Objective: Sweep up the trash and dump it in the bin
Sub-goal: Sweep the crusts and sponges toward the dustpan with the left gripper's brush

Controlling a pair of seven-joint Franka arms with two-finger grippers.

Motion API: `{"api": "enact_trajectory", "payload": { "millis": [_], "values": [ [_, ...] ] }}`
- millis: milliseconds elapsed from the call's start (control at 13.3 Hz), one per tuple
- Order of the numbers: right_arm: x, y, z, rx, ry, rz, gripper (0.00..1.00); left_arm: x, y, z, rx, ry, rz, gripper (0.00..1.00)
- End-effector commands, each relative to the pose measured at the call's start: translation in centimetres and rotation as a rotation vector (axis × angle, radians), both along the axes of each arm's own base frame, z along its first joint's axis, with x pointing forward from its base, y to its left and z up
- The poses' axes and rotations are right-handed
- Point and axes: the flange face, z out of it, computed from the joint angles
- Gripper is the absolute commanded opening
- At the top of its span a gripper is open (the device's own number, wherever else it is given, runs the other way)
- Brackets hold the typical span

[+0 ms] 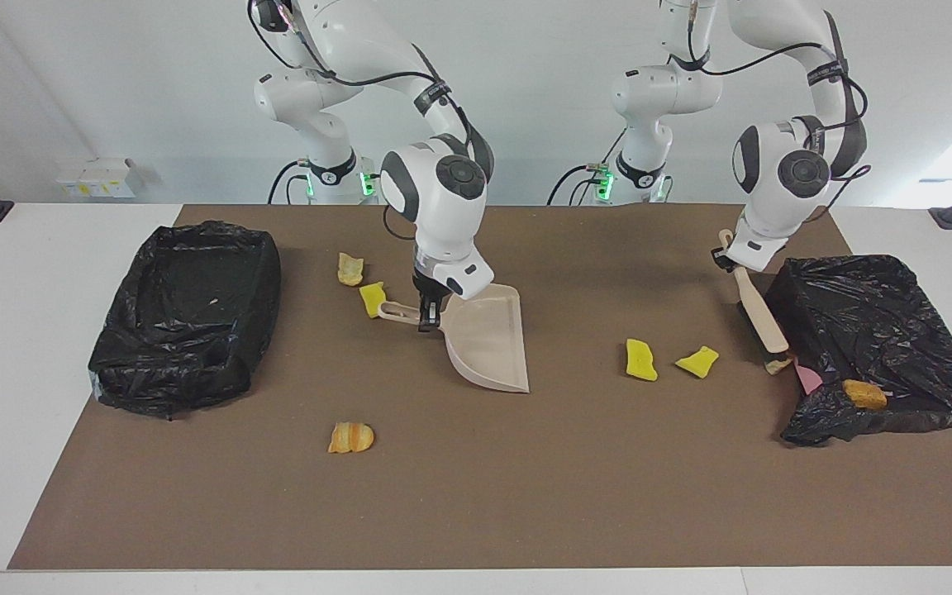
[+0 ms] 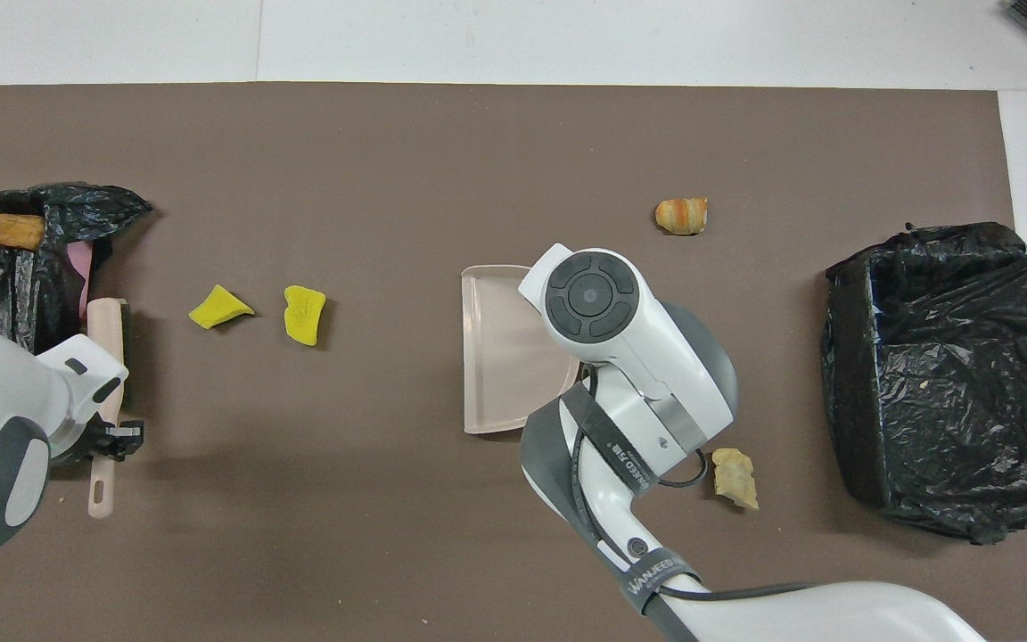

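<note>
Black-lined bin (image 1: 187,318) sits left of frame; right gripper (image 1: 429,318), centre, pinches the dustpan (image 1: 488,339) handle. Trash (image 1: 640,359) lies scattered mid-frame on the bench (image 1: 476,496). Left gripper (image 1: 734,263), right of frame, jaws clamped on the brush (image 1: 761,318).

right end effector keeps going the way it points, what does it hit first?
It points down, so likely the dustpan handle it already grips, then the table mat directly under it. The nearby yellow scrap sits off to the side.

Your counter (image 1: 21,347) carries a brown mat (image 1: 476,496). On the mat you have two bins (image 1: 187,318), a dustpan (image 1: 488,339) and scattered trash (image 1: 641,359).
</note>
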Motion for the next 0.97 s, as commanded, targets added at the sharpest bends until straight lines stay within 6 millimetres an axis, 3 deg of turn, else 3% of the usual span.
{"api": "enact_trajectory", "payload": {
  "millis": [0, 225, 300, 449, 524, 674, 899],
  "values": [
    [-0.7, -0.5, 0.1, -0.007, -0.01, 0.027, 0.0, 0.5, -4.0, -0.3, -0.091, -0.054, 0.021, 0.0],
    [-1.0, -0.6, -0.2, -0.006, -0.009, 0.029, 0.0, 1.8, -8.6, 0.8, -0.1, -0.063, 0.013, 0.0],
    [-1.1, -0.6, -0.3, -0.005, -0.008, 0.03, 0.0, 2.4, -9.3, 2.0, -0.095, -0.061, 0.018, 0.0],
    [-1.1, -0.6, -0.5, -0.005, -0.008, 0.03, 0.0, 3.3, -9.0, 4.9, -0.093, -0.058, 0.023, 0.0],
    [-1.1, -0.6, -0.5, -0.005, -0.008, 0.03, 0.0, 3.7, -8.4, 6.3, -0.093, -0.058, 0.03, 0.0],
    [-1.2, -0.8, -0.5, -0.007, -0.007, 0.03, 0.0, 4.4, -6.3, 6.6, -0.099, -0.065, 0.044, 0.0],
    [-1.4, -0.8, -0.6, -0.018, -0.039, 0.011, 0.0, 5.2, 0.6, 5.9, -0.133, -0.066, -0.041, 0.0]
  ]
}}
